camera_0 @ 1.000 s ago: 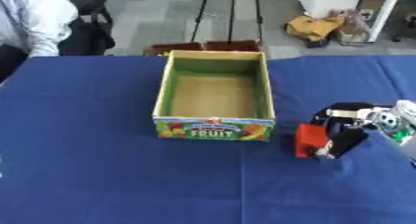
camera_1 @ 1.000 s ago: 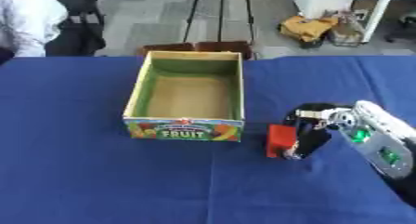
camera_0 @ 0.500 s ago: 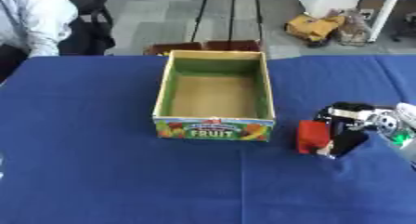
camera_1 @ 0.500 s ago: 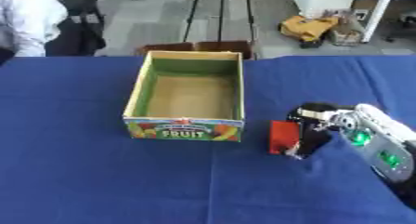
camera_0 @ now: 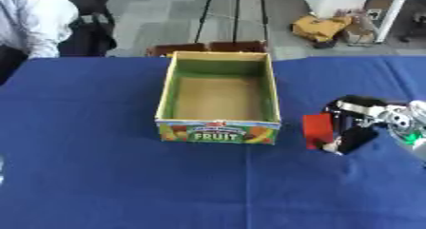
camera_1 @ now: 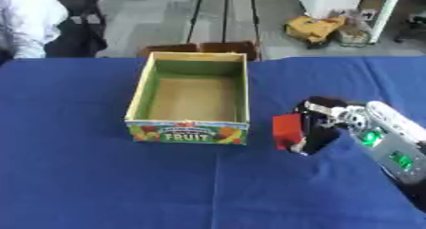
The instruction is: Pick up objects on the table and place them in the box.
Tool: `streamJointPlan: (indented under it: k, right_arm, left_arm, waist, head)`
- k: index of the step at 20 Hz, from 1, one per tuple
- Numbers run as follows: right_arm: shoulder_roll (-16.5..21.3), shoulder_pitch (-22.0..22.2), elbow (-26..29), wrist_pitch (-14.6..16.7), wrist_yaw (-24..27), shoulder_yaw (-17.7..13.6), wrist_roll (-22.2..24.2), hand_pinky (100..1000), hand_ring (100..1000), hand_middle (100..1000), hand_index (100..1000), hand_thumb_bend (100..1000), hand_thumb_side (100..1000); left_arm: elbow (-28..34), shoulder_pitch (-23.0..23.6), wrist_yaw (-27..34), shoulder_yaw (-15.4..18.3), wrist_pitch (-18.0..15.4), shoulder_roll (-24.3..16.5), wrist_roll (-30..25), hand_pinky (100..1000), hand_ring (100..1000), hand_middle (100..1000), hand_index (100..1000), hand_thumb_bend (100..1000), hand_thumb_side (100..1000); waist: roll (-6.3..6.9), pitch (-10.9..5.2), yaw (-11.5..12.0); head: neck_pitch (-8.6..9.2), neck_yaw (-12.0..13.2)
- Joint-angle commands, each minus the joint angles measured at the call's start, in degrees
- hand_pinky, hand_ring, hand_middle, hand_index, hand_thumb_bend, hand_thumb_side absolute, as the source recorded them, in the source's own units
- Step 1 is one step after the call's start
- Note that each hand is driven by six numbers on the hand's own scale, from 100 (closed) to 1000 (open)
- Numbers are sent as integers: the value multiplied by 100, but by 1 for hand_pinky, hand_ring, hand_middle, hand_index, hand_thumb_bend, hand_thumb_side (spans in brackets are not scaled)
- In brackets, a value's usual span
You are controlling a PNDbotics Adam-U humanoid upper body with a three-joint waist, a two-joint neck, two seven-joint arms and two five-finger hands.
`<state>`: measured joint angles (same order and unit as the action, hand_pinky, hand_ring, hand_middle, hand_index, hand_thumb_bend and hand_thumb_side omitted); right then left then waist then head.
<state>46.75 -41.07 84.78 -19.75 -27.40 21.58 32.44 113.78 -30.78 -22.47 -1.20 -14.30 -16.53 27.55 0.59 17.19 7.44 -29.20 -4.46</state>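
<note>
A red block-shaped object [camera_0: 316,129] is held just above the blue table [camera_0: 100,176], just right of the box's front right corner. My right hand [camera_0: 353,123] comes in from the right edge, and its black fingers are curled round the red object's right side. The open cardboard box [camera_0: 219,95] with green inner walls and a "FRUIT" label on its front sits at the table's middle; its inside looks empty. My left hand shows in neither view.
The blue cloth covers the whole table. Beyond the far edge a person [camera_0: 33,19] stands at the upper left, a tripod [camera_0: 233,9] behind the box, and yellow clutter [camera_0: 320,28] on the floor at the upper right.
The right hand has lifted the red object slightly beside the box; the hand has closed in slightly on the object.
</note>
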Motion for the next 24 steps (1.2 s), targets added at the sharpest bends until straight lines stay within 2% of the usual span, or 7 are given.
streamJointPlan:
  k: [1,6,10,15,19,24]
  right_arm:
    - [252,-135,281,-132,175,-167,-76,424,562,475,572,102,254]
    - [287,-198,575,-390,384,-315,-249,358,513,420,503,100,249]
    - [309,-337,856,-580,577,-467,-451,336,496,400,486,100,268]
    - [285,-783,1096,-708,705,-571,-657,325,486,389,479,100,273]
    - [49,-1287,974,-763,632,-543,-733,321,482,383,475,100,275]
    - [-424,-1928,487,-739,404,-514,-900,316,477,377,471,100,274]
  left_arm:
    - [81,-61,-3,23,20,-70,1,823,904,872,972,100,966]
    - [81,-57,-7,28,22,-76,3,823,904,872,972,100,965]
    - [81,-61,-10,28,22,-82,2,823,904,872,972,100,965]
    - [81,-61,-11,19,23,-105,-8,823,903,872,972,100,964]
    - [81,-70,-8,11,18,-118,-20,824,903,872,973,100,964]
    - [81,-108,4,-2,10,-127,-31,823,903,872,973,100,965]
  waist:
    - [-83,-30,-9]
    - [-83,-42,-1]
    - [-85,-45,-2]
    - [-104,-69,35]
    - [-124,-73,102]
    - [-159,-13,222]
  head:
    - [-2,15]
    - [4,26]
    - [22,36]
    - [17,14]
    - [54,-27]
    - [163,-104]
